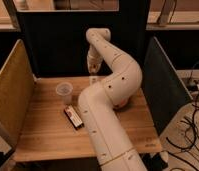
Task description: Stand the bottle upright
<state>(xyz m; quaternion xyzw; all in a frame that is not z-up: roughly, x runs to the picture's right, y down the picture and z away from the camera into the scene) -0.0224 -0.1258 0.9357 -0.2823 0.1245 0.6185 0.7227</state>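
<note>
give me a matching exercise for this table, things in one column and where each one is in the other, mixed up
Things:
1. cup
2. dark packet
3. gripper
4. bottle

Places:
a. lying flat on the table, nearer the front than the cup, beside the arm
b. the small pale thing held in the gripper, above the table
c. hanging down from the arm over the table's back edge
d. translucent, on the left half of the table

Pairs: 1-d, 2-a, 3-c, 4-b
</note>
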